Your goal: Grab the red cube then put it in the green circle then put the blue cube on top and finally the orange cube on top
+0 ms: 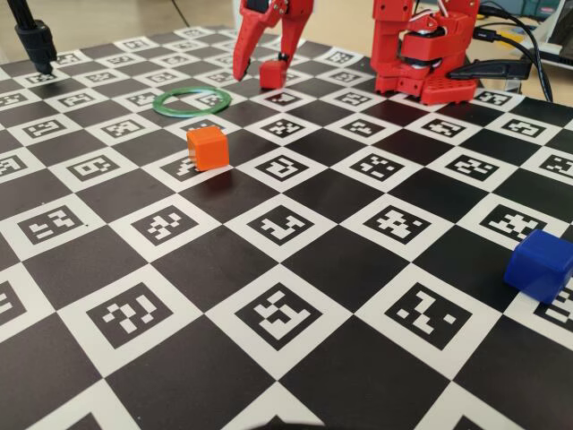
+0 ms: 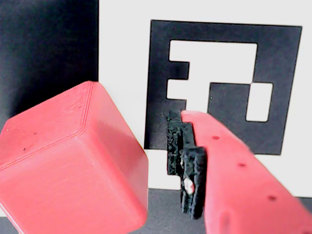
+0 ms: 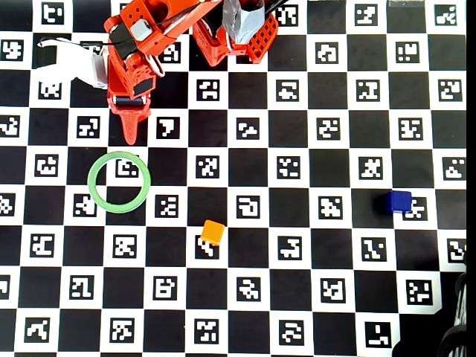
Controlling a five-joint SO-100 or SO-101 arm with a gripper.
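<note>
The red cube rests on the checkered board at the back, between the spread fingers of my gripper. It stands close to the right finger in the fixed view. In the wrist view the red cube fills the lower left, and a gap separates it from the padded finger; the other finger is out of frame. The green circle lies flat just front-left of the gripper and holds nothing. The orange cube sits in front of the ring. Far away at the right is the blue cube. In the overhead view the arm hides the red cube.
The red arm base stands at the back right with cables trailing off beside it. A black stand is at the back left corner. The board is covered in black and white marker squares.
</note>
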